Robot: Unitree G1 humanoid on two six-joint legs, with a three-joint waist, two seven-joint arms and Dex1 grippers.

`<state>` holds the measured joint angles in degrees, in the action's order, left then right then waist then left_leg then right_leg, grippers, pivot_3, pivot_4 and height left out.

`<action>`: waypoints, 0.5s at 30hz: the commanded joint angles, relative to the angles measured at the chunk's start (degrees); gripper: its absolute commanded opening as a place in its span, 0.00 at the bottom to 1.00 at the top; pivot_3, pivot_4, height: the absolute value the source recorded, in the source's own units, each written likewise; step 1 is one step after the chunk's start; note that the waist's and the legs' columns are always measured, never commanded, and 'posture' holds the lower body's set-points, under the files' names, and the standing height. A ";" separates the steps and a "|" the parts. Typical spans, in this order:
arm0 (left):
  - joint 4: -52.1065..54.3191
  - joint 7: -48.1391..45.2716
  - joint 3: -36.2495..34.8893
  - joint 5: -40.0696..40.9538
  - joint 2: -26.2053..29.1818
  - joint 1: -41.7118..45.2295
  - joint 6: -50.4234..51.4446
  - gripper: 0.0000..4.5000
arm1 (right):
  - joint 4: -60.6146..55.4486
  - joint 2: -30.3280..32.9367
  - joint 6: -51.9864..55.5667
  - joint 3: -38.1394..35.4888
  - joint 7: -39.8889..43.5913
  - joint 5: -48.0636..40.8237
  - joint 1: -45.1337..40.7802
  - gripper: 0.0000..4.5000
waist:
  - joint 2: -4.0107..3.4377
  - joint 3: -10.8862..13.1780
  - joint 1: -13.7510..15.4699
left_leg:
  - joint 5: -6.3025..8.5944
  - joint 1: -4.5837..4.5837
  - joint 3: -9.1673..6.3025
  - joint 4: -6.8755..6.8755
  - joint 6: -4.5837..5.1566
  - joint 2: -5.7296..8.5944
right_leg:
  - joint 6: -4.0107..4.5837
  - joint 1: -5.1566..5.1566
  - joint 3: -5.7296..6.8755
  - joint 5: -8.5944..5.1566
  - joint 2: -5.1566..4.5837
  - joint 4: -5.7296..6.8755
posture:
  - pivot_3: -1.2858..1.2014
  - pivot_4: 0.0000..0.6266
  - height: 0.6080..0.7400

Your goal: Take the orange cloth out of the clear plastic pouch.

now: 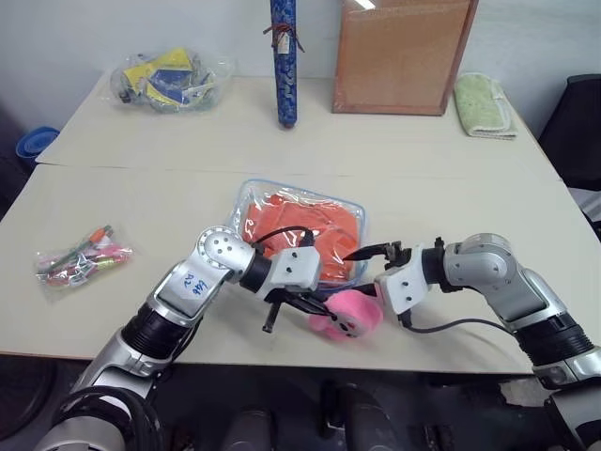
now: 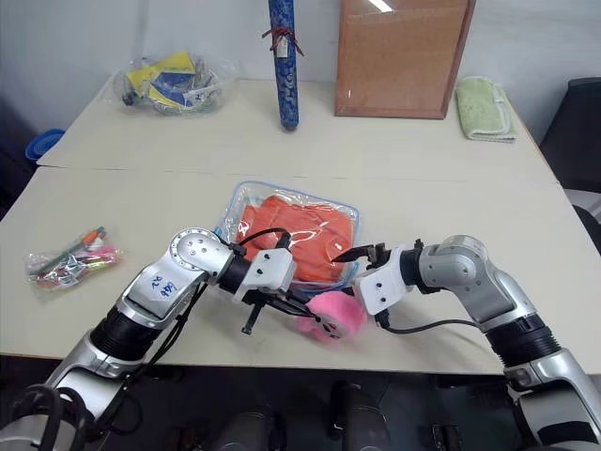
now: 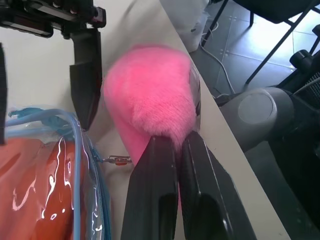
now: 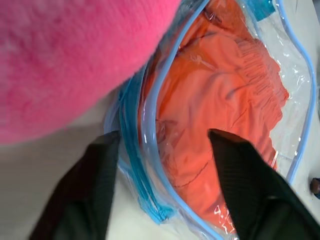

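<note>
pinching the pink charm (image 3: 150, 95) with our left claw (image 3: 175, 145) anchors the pouch (image 1: 252, 199), while our spread right claw (image 4: 162, 137) straddles its blue edge toward the orange cloth (image 4: 220, 95).

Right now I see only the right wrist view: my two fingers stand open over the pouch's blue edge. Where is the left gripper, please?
Observer: The left gripper is shut on the pink plush charm.
Operator: Is the charm near the table's border?
Observer: Yes, it lies close to the front edge of the table.
Operator: Is the cloth partly out?
Observer: No, the orange cloth lies fully inside the clear plastic pouch.
</note>
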<state>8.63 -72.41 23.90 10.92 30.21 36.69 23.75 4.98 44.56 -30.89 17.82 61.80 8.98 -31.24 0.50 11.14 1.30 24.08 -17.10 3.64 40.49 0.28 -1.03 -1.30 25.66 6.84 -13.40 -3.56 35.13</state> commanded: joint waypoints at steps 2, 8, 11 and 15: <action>1.44 0.60 0.07 -0.56 0.78 -0.69 -0.82 0.00 | -1.55 0.39 -0.50 -0.57 0.75 -2.10 -0.26 0.23 | 0.00 0.00 -0.01 | 0.00 0.00 0.00 0.00 0.00 0.00 | 0.00 0.00 0.00 0.00 0.00 0.00 | 0.52 0.24 1.00; 0.37 1.26 0.45 -1.80 0.81 -0.56 -1.94 0.00 | -1.03 -0.30 0.15 -0.67 -0.27 -0.87 -0.47 0.01 | 0.00 0.00 0.00 | 0.00 0.00 0.00 0.00 0.00 -0.01 | 0.00 0.00 0.00 0.00 0.00 0.00 | 0.52 0.24 1.00; -0.20 1.38 0.09 -1.71 0.44 -0.13 -1.92 0.00 | -0.37 -0.37 0.01 -0.40 0.04 -0.96 -0.71 0.01 | 0.00 0.00 0.00 | 0.00 0.00 0.00 0.00 0.00 -0.01 | 0.00 0.00 0.00 0.00 0.00 0.00 | 0.52 0.24 1.00; -1.12 1.67 -1.97 -0.48 0.39 0.84 -1.19 0.00 | 1.15 0.46 -0.73 -0.94 0.39 -1.01 -1.53 0.01 | 0.00 0.00 -0.01 | 0.00 0.00 0.00 0.00 0.00 -0.01 | 0.00 0.00 0.00 0.00 0.00 0.00 | 0.52 0.24 1.00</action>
<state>7.67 -70.84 23.46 9.74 30.30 36.78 22.40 6.31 44.38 -31.07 17.82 62.25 8.60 -31.45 0.49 11.14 1.29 24.08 -17.10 3.64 40.49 0.28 -1.04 -1.30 25.66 6.85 -13.40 -3.56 35.14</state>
